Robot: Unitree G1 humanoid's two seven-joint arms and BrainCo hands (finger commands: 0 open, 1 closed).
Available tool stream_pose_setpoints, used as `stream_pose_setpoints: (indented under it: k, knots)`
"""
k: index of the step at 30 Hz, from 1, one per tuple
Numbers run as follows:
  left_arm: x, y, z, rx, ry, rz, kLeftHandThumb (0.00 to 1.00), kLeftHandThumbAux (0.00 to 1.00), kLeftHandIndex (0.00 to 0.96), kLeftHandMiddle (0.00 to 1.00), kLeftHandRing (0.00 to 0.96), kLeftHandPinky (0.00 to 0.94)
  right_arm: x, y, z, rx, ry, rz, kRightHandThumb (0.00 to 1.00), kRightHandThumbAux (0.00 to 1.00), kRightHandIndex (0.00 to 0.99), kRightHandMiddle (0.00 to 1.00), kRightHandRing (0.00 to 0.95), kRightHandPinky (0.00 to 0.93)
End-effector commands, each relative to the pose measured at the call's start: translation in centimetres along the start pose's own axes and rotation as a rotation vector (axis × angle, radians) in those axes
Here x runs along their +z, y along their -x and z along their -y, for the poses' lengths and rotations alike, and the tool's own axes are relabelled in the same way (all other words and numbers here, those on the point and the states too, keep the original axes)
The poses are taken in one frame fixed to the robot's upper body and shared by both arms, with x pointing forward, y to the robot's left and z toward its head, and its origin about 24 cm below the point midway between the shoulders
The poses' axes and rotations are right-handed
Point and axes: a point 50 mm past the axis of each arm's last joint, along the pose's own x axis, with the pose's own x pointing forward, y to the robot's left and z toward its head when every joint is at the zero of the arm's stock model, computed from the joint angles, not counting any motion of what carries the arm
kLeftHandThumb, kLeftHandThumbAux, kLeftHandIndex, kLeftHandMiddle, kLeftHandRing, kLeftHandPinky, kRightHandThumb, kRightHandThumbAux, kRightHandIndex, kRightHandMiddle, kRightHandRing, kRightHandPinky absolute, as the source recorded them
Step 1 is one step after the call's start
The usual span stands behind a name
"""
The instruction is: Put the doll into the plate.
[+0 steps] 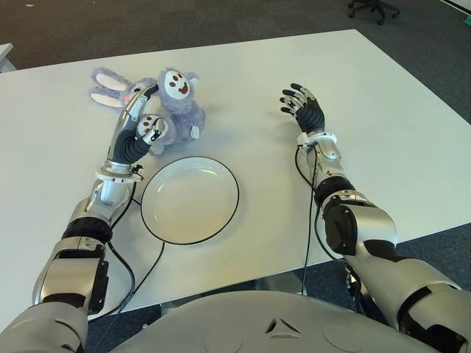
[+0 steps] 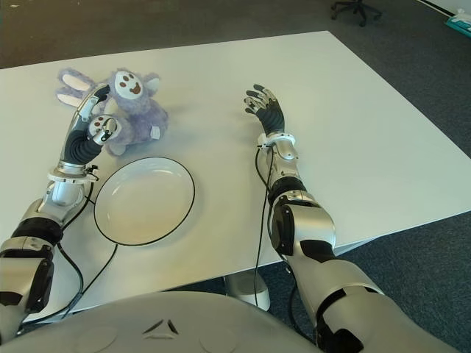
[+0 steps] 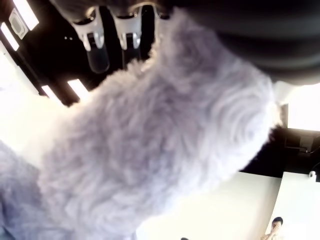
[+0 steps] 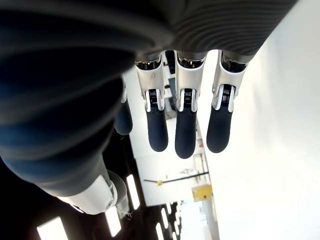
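Note:
A fluffy purple rabbit doll [image 1: 180, 107] with a white face and long ears sits on the white table [image 1: 383, 132], just beyond the plate. My left hand [image 1: 147, 114] is pressed against its left side, with the fingers [image 1: 149, 91] reaching up behind the body near the ears and the thumb [image 1: 152, 130] curled in front. Purple fur [image 3: 160, 150] fills the left wrist view right against the palm. The white plate [image 1: 190, 202] with a dark rim holds nothing and lies near the table's front edge. My right hand [image 1: 302, 103] shows far to the right of the doll, fingers [image 4: 185, 130] spread.
The table's front edge runs close below the plate. Dark carpet surrounds the table, and an office chair base [image 1: 374, 9] stands at the far right beyond it.

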Motion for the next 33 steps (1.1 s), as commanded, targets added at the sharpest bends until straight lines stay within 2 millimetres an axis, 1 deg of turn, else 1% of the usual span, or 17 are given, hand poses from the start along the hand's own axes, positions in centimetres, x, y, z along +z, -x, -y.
stream_pose_setpoints:
  k: [1,6,8,14,26,29,33]
  knots:
    - [-0.79,13.39,7.48,-0.198,0.197,-0.540,0.562,0.266,0.070,0.132,0.121,0.120,-0.90,0.10,-0.14,-0.017,-0.045,-0.064,0.498,0.746,0.170,0.261,0.277,0.307]
    - [-0.74,13.20,7.70,-0.214,0.200,-0.530,0.568,0.271,0.077,0.136,0.126,0.132,-0.88,0.10,-0.14,-0.015,-0.044,-0.062,0.493,0.750,0.168,0.258,0.274,0.303]
    - [-0.74,13.16,7.75,-0.221,0.199,-0.529,0.572,0.272,0.085,0.141,0.133,0.151,-0.88,0.09,-0.16,-0.015,-0.044,-0.062,0.493,0.752,0.170,0.257,0.272,0.305]
    - [-0.67,13.10,7.86,-0.239,0.194,-0.520,0.570,0.267,0.092,0.138,0.132,0.153,-0.87,0.09,-0.16,-0.015,-0.043,-0.061,0.493,0.752,0.173,0.258,0.275,0.304]
    - [-0.62,13.18,7.88,-0.285,0.161,-0.502,0.523,0.242,0.024,0.084,0.078,0.091,-0.86,0.10,-0.16,-0.013,-0.043,-0.059,0.484,0.750,0.175,0.247,0.261,0.295]
    - [-0.53,13.22,7.81,-0.305,0.116,-0.475,0.502,0.227,0.002,0.054,0.052,0.070,-0.87,0.10,-0.23,-0.010,-0.045,-0.059,0.484,0.745,0.177,0.246,0.262,0.300]
    - [-0.43,13.37,7.84,-0.332,0.054,-0.447,0.476,0.209,0.000,0.024,0.027,0.061,-0.88,0.11,-0.27,-0.008,-0.044,-0.057,0.482,0.748,0.175,0.250,0.266,0.302]
